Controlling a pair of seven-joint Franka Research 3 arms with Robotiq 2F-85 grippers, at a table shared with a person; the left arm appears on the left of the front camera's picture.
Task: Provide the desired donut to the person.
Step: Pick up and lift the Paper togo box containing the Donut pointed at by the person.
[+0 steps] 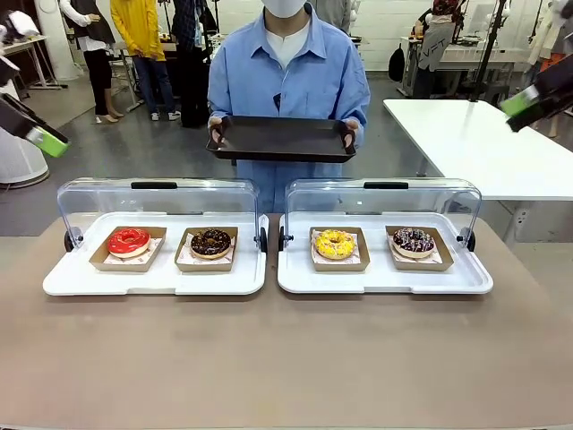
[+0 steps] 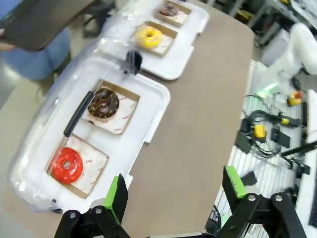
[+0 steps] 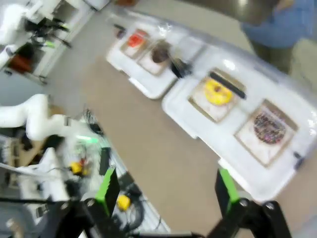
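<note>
Jaws of left gripper & right gripper both wide open, empty; pre-pick I'd say: red-glazed ring donut, chocolate donut, yellow donut & dark sprinkled donut sit boxed before the person in light-blue shirt holding a flat black tray, so next needs their choice.

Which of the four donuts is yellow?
The yellow donut, left slot of the right case; the others are red, dark chocolate and sprinkled chocolate.

Left gripper raised high at left, jaws wide apart, empty; right gripper raised at right, same.
</note>
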